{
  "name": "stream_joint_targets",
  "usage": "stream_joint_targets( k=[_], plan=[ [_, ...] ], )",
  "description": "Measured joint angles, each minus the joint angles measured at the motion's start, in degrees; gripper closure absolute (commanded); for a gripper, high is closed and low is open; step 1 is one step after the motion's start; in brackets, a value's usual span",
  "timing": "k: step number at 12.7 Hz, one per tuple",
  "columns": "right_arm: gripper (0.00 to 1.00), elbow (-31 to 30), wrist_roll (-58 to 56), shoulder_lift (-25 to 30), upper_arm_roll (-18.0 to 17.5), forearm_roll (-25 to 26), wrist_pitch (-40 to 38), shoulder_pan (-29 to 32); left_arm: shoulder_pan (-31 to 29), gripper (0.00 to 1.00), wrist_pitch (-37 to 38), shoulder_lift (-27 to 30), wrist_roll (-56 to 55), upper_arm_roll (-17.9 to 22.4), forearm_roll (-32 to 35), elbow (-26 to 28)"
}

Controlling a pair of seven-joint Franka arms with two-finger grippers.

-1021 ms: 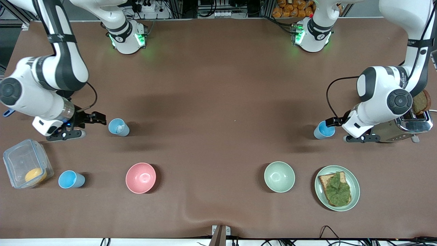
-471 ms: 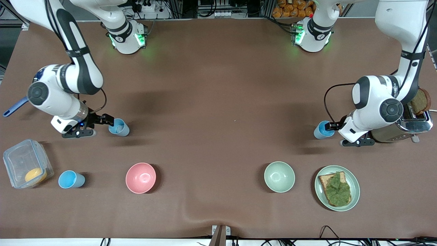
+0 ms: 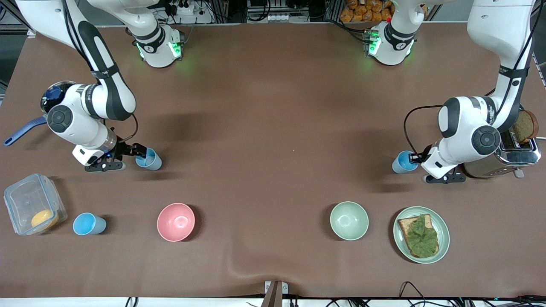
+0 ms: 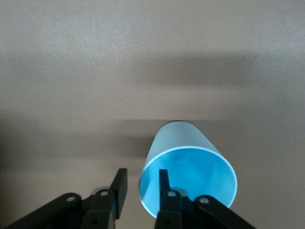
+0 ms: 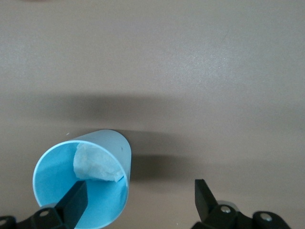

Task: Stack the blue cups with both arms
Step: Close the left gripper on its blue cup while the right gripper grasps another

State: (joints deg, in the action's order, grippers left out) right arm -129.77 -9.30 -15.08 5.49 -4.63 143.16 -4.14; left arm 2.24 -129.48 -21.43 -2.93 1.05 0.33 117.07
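Note:
Three blue cups stand on the brown table. One cup (image 3: 150, 160) is near the right arm's end and holds a crumpled white scrap (image 5: 97, 164). My right gripper (image 3: 140, 151) is open at its rim; in the right wrist view (image 5: 139, 195) one finger is inside this cup (image 5: 107, 143) and the other outside. A second cup (image 3: 402, 163) stands near the left arm's end. My left gripper (image 3: 413, 158) is closing and straddles its wall (image 4: 141, 179), with one finger inside the cup (image 4: 190, 143). A third cup (image 3: 88, 224) stands nearer the camera, beside a clear box.
A pink bowl (image 3: 175, 221), a pale-green bowl (image 3: 349, 220) and a plate with toast and lettuce (image 3: 421, 234) stand nearer the camera. A clear lidded box (image 3: 32, 209) is at the right arm's end. A toaster (image 3: 512, 157) stands beside the left gripper. A blue-handled pot (image 3: 21, 132) shows beside the right arm.
My right gripper has moved across to its cup and now straddles the rim. My left gripper has moved a little closer onto its cup. No cup has moved.

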Motion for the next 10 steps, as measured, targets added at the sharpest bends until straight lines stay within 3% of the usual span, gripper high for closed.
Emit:
stream_joint_targets(
  k=[3, 5, 7, 10],
  plan=[
    [0.76, 0.0, 0.0, -0.9, 0.0, 0.0, 0.3, 0.0, 0.0, 1.00, -0.1, -0.1, -0.5, -0.1, -1.4, -0.2],
    [1.00, 0.1, 0.0, -1.2, 0.0, 0.0, 0.4, 0.0, 0.0, 1.00, -0.1, -0.1, -0.9, -0.1, -2.8, -0.3],
    [1.00, 0.3, 0.4, -1.3, -0.1, 0.0, 0.4, -0.1, -0.1, 1.00, -0.1, -0.1, -1.1, 0.0, -6.6, -0.6],
    [1.00, 1.4, 2.7, -1.1, -0.6, -0.5, -0.7, -0.7, -0.1, 1.00, 1.1, 1.9, -1.6, -0.1, -7.3, -2.6]
  ],
)
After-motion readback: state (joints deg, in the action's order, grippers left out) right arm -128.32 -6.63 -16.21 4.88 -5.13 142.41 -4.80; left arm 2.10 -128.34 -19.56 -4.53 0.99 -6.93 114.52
